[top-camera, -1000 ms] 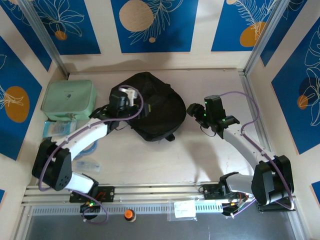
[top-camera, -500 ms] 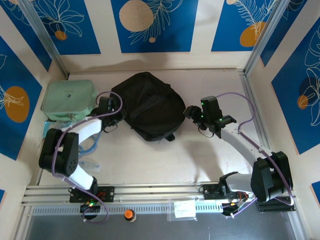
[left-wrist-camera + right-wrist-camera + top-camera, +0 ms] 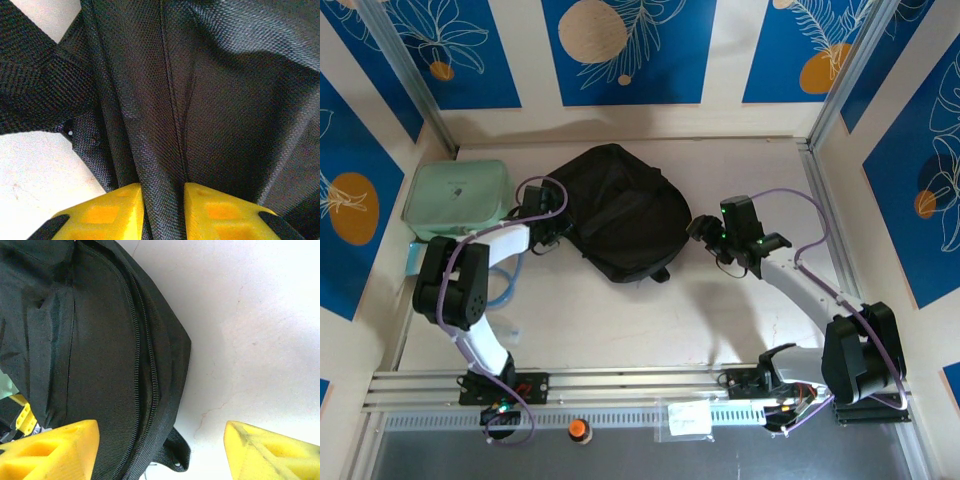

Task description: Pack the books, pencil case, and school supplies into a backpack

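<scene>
Blue-and-cream panels wall in a pale desk (image 3: 720, 310). Backpack (image 3: 620, 215) lies flat mid-desk, toward the far side, black and slack; its long axis runs roughly from far-left to near-right in the top view. Mint case (image 3: 457, 195) sits to its left, near but apart. Left pincer (image 3: 542, 215) is at the backpack's left edge; the wrist view has the left pincer (image 3: 162, 210) clenched on a raised ridge of the black fabric, the weave pinched between both yellow fingers, desk showing pale to the left of it. Right pincer (image 3: 705, 232) sits at the opposite, right edge, released; its own camera shows the right pincer (image 3: 160, 440) spread wide, one finger over the backpack, the other over bare desk, nothing between them but the edge of the fabric. Zipper (image 3: 142, 365) runs along that edge, lengthwise away from the right pincer, teeth parted as far as can be seen; no pull can be made out. Judgement: backpack lies between the two arms, left arm anchoring it, right arm nearer the zipper, so the opening falls to the right. Coming move turns on following the zipper line along the edge to its pull while the left grip keeps the fabric taut. Risk: thin fold may slip from the left fingers.
</scene>
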Controlling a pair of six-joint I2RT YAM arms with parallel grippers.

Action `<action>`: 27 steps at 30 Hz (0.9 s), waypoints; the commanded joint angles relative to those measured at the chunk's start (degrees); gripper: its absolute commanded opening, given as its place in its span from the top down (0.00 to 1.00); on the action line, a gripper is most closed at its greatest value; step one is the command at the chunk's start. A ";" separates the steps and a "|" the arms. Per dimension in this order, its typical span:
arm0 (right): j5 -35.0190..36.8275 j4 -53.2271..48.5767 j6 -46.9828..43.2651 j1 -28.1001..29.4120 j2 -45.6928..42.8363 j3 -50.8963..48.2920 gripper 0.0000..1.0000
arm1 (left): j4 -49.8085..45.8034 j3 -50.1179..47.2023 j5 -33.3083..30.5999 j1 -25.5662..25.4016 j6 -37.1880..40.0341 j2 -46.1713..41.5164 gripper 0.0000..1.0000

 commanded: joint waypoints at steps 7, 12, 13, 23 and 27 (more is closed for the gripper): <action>-8.89 5.00 0.13 0.12 4.57 -1.50 0.36 | 3.33 1.45 5.93 0.72 -2.35 2.37 0.74; -14.70 7.58 0.36 0.06 11.10 -0.41 0.40 | 4.37 1.88 8.01 0.73 -3.00 2.91 0.81; -15.38 8.00 0.38 0.05 12.17 -0.26 0.42 | 4.46 1.88 8.10 0.69 -2.85 2.78 0.84; -14.16 9.15 -0.64 -1.96 19.06 2.64 0.60 | 4.50 1.90 11.78 0.73 -0.19 -3.09 1.00; -13.97 11.16 -1.54 -4.25 22.92 4.93 0.64 | 3.89 2.02 13.98 0.42 -0.49 -7.34 1.00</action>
